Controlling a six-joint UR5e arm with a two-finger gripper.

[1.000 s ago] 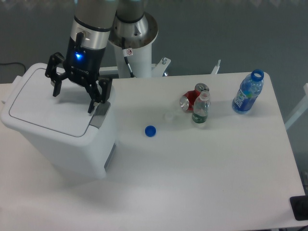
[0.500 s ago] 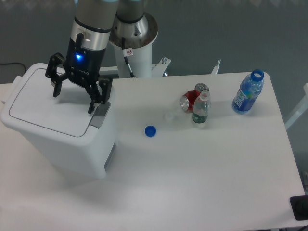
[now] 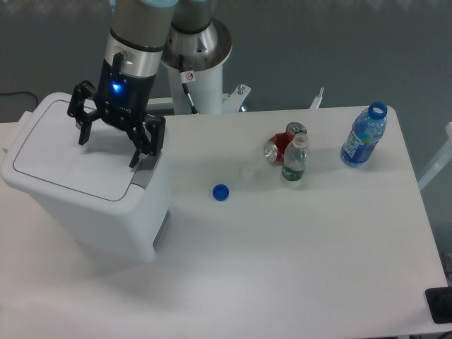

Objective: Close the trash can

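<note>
The trash can [image 3: 92, 191] stands at the left end of the tabletop [image 3: 296, 261], and its flat lid [image 3: 70, 159] lies level on the rim, with no gap showing along the front edge; judged from that, the lid is down and the closing is done or very nearly done. The claw [image 3: 109, 141] hangs directly over the lid's rear-right part, its fingers spread wide and grasping nothing, which suits a pushing job: a hinged lid needs only a press from above, not a grip. One fingertip [image 3: 134, 161] sits just above the grey latch tab [image 3: 146, 169] at the can's front corner; whether it touches the tab cannot be told. The other reaches over the middle of the lid, toward the back. Well to the right of the trash can lie a blue cap [image 3: 221, 191], a red can [image 3: 280, 145], a small bottle [image 3: 294, 161] and a blue bottle [image 3: 364, 135], all clear of the arm
</note>
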